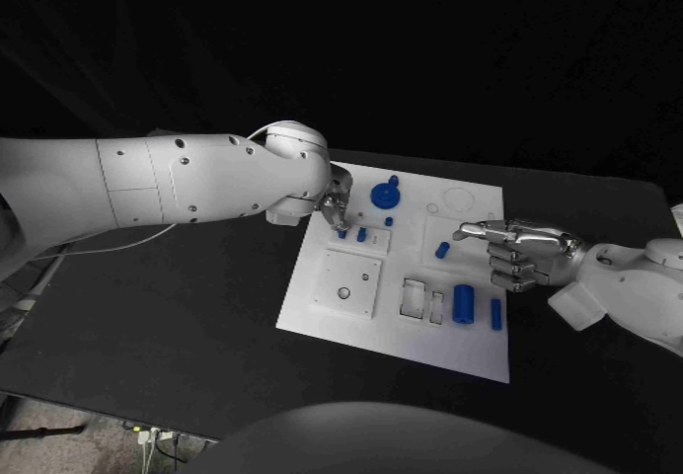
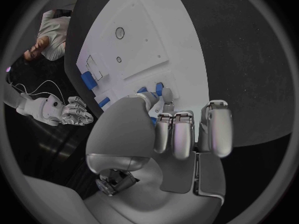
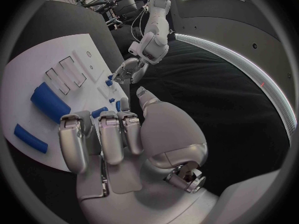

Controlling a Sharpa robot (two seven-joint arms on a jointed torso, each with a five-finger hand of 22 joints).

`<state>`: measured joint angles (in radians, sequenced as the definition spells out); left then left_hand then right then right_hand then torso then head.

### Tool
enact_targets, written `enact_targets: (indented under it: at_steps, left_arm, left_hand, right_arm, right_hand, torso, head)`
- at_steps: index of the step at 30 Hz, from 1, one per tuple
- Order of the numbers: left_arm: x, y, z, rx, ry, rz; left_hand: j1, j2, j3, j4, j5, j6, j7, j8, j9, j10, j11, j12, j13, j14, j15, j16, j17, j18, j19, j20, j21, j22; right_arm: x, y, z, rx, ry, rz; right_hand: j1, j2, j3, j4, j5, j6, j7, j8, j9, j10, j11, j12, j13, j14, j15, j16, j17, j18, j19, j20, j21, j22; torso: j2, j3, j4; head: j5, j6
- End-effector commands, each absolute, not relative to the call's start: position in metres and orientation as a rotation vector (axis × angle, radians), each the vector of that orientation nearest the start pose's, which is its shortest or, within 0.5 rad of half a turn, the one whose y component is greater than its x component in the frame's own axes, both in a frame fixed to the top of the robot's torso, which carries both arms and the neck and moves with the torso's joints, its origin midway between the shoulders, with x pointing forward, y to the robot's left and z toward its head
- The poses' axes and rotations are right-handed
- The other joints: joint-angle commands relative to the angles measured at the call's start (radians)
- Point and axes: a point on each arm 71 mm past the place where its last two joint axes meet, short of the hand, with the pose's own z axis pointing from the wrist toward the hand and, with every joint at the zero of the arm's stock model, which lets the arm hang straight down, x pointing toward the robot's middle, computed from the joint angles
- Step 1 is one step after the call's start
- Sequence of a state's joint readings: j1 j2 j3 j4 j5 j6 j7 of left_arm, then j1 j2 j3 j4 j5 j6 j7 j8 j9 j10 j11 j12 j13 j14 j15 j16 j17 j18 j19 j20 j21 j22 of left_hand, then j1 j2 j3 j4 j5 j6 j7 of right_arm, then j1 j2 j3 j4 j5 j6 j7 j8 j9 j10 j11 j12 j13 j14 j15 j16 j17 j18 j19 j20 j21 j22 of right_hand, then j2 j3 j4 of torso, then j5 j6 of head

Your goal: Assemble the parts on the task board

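We see the task board point(image 1: 335, 321) lying on the black bench point(image 1: 171, 336). Our right hand point(image 1: 521, 254) hovers over its right edge, fingers curled in on nothing. Farther back, our left hand point(image 1: 336, 208) pinches a small blue part point(image 1: 341, 233) at the board.

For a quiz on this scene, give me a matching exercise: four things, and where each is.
Things:
1. left hand
2. right hand
3. blue knob
4. large blue cylinder

Places:
A. over the board's right edge
B. far part of the board, beside the left hand
C. over the board's far left corner
D. near right part of the board, lying down

Pairs: 1-C, 2-A, 3-B, 4-D
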<state>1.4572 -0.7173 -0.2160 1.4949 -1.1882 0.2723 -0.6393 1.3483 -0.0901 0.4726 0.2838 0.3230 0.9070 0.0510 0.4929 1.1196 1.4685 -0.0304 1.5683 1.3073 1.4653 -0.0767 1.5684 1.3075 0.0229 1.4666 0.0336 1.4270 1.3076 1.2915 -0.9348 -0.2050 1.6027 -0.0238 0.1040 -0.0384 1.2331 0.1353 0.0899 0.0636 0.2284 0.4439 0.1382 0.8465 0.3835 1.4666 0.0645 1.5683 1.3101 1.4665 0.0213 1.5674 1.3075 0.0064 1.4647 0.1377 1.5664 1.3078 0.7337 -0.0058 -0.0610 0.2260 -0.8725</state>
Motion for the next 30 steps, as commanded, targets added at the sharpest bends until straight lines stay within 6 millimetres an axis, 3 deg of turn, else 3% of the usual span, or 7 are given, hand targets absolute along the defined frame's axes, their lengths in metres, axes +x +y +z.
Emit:
enact_targets:
  at_steps: [1, 18, 22, 25, 30]
  left_arm:
    - [0.4997, 0.1764, -0.1695, 0.163, 2.290, -0.125]
    - [0.4999, 0.1766, -0.1707, 0.175, 2.287, -0.113]
    - [0.4989, 0.1755, -0.1722, 0.180, 2.299, -0.116]
    - [0.4984, 0.1751, -0.1738, 0.181, 2.312, -0.118]
    - [0.4983, 0.1753, -0.1754, 0.179, 2.322, -0.118]
  left_hand:
    - [-0.001, 0.008, 0.114, -0.110, 0.002, 0.001, -0.004, 0.003, 0.002, 0.102, 0.007, 0.003, 0.264, 0.105, 0.008, 0.002, 0.263, 0.011, 0.032, 0.008, -0.006, 0.218]
    - [-0.008, 0.002, 0.104, -0.107, 0.002, -0.003, -0.003, 0.004, 0.000, 0.102, 0.008, 0.003, 0.264, 0.105, 0.009, 0.002, 0.263, 0.012, 0.029, 0.009, -0.010, 0.217]
    - [-0.040, -0.019, 0.045, -0.085, -0.050, -0.011, -0.010, -0.007, -0.016, 0.102, 0.006, 0.003, 0.264, 0.105, 0.009, 0.002, 0.263, 0.012, 0.027, 0.012, -0.012, 0.216]
    - [-0.061, -0.018, 0.005, -0.066, -0.089, -0.007, -0.013, -0.012, -0.030, 0.102, 0.004, 0.003, 0.264, 0.105, 0.007, 0.002, 0.263, 0.013, 0.026, 0.010, -0.014, 0.216]
    - [-0.098, -0.009, -0.051, -0.030, -0.126, -0.006, -0.011, -0.018, -0.045, 0.102, 0.005, 0.003, 0.264, 0.105, 0.008, 0.002, 0.263, 0.014, 0.024, 0.010, -0.020, 0.214]
  right_arm:
    - [0.4430, -0.2089, -0.2154, 1.092, 2.184, 1.534]
    - [0.4428, -0.2090, -0.2155, 1.091, 2.181, 1.538]
    - [0.4428, -0.2091, -0.2155, 1.091, 2.181, 1.538]
    - [0.4429, -0.2091, -0.2156, 1.091, 2.182, 1.538]
    - [0.4429, -0.2095, -0.2156, 1.092, 2.181, 1.536]
  right_hand:
    - [0.006, 0.005, -0.002, -0.006, 0.002, 0.006, 0.000, 0.003, -0.002, 0.104, -0.003, 0.002, 0.261, 0.104, -0.005, 0.003, 0.263, -0.006, 0.106, -0.008, 0.004, 0.263]
    - [0.009, 0.004, -0.002, -0.009, 0.000, 0.004, 0.000, 0.003, -0.003, 0.104, -0.003, 0.002, 0.261, 0.104, -0.005, 0.003, 0.263, -0.006, 0.106, -0.008, 0.004, 0.263]
    - [0.009, 0.004, -0.002, -0.009, 0.000, 0.004, 0.000, 0.003, -0.003, 0.104, -0.003, 0.002, 0.261, 0.104, -0.005, 0.003, 0.263, -0.006, 0.106, -0.008, 0.004, 0.263]
    - [0.009, 0.004, -0.002, -0.009, 0.000, 0.004, 0.001, 0.002, -0.003, 0.104, -0.003, 0.002, 0.261, 0.104, -0.005, 0.003, 0.263, -0.006, 0.106, -0.008, 0.004, 0.263]
    - [0.010, 0.004, -0.002, -0.010, 0.000, 0.004, 0.001, 0.002, -0.003, 0.104, -0.003, 0.002, 0.261, 0.104, -0.005, 0.003, 0.263, -0.006, 0.106, -0.008, 0.004, 0.263]
  torso:
    - [-0.001, 0.0001, 0.0003]
    - [0.000, 0.0003, 0.0003]
    - [0.000, 0.0002, 0.0004]
    - [-0.001, 0.0003, 0.0001]
    - [0.000, 0.0003, 0.0005]
  head:
    - [0.001, 0.000]
    - [0.000, 0.000]
    - [0.001, 0.000]
    - [0.000, 0.000]
    - [0.000, 0.000]
